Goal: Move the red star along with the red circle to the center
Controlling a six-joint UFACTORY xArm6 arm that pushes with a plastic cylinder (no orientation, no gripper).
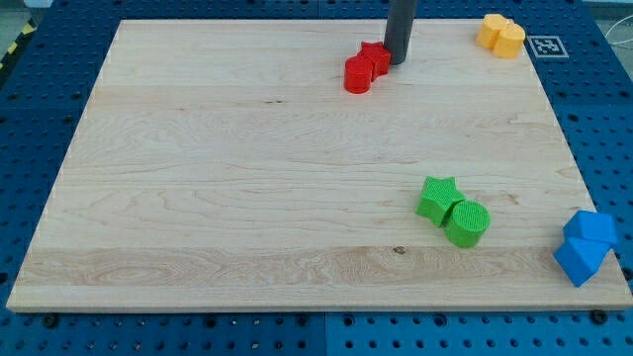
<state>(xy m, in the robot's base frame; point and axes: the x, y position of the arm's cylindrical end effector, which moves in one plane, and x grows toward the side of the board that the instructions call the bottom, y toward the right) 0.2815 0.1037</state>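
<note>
The red star (376,57) lies near the view's top, right of the middle, on the wooden board (247,178). The red circle (357,75) touches it on its lower left. My tip (399,61) stands right against the star's right side, the dark rod rising out of the view's top. Both red blocks sit well above the board's center.
A yellow block pair (502,35) sits at the top right corner. A green star (438,198) and a green circle (467,223) touch at the lower right. Two blue blocks (585,247) lie at the right edge, near the bottom.
</note>
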